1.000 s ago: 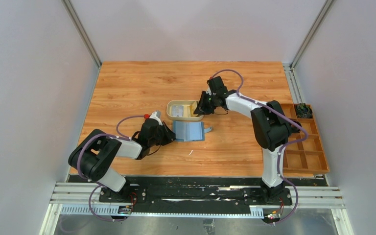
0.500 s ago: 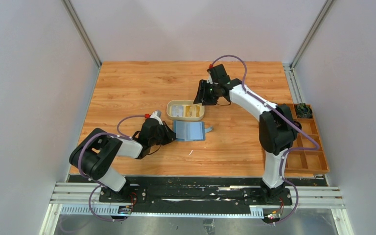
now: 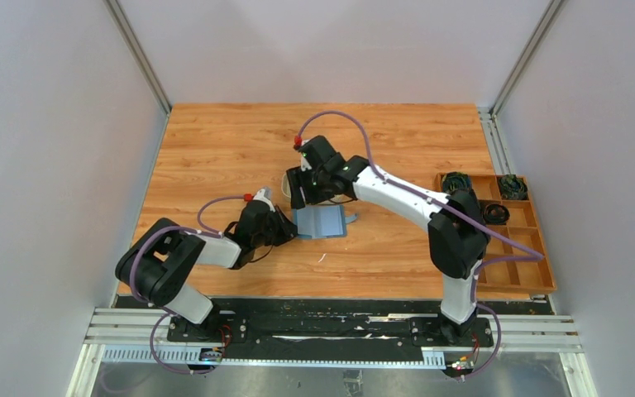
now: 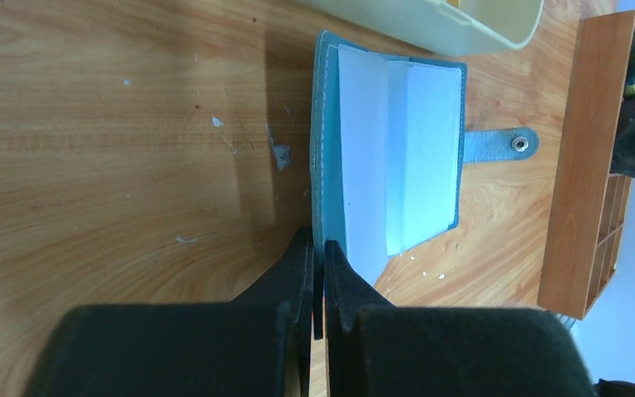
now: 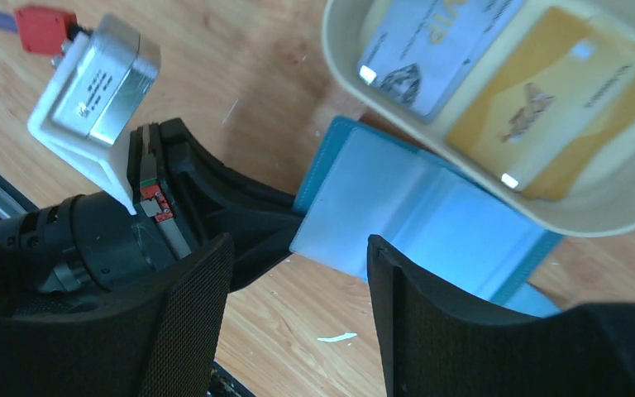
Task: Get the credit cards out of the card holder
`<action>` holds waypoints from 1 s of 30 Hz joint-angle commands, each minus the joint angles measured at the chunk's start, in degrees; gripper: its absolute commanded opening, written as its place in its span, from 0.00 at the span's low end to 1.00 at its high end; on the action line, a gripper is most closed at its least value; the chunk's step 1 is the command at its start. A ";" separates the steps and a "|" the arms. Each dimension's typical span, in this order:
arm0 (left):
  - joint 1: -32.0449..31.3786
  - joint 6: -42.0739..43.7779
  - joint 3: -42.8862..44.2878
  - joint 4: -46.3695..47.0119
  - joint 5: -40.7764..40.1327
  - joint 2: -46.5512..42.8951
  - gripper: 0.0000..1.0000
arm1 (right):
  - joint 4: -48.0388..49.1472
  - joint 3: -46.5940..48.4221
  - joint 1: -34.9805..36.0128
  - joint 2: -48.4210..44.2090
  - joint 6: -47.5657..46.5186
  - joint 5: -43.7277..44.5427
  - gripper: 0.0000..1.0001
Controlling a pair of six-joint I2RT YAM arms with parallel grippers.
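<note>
Teal card holder [image 4: 397,149] in left claw [image 4: 317,245]

my left arm [image 3: 215,248] crouches low, left gripper [image 4: 317,252] pinched tight on the card holder [image 4: 397,157] edge. my right arm [image 3: 405,194] stretches across leftward — right gripper [image 5: 298,260] spread wide, facing down.

Black-white arms [image 3: 397,192], purple cables [image 3: 335,113], apparently red connectors [image 3: 248,198].
</note>
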 commanded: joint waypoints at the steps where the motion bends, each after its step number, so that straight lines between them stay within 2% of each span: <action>1: -1.80 2.03 -4.17 -19.53 -0.71 2.25 0.00 | -0.34 -0.87 2.68 3.16 -0.15 3.17 0.64; 25: -1.88 0.87 -4.60 -19.52 0.19 1.13 0.00 | 3.26 -4.18 4.55 11.41 -0.56 7.93 0.64; 30: -1.88 0.98 -4.82 -19.56 0.02 1.25 0.00 | 1.12 -4.62 4.73 10.91 -2.94 13.90 0.64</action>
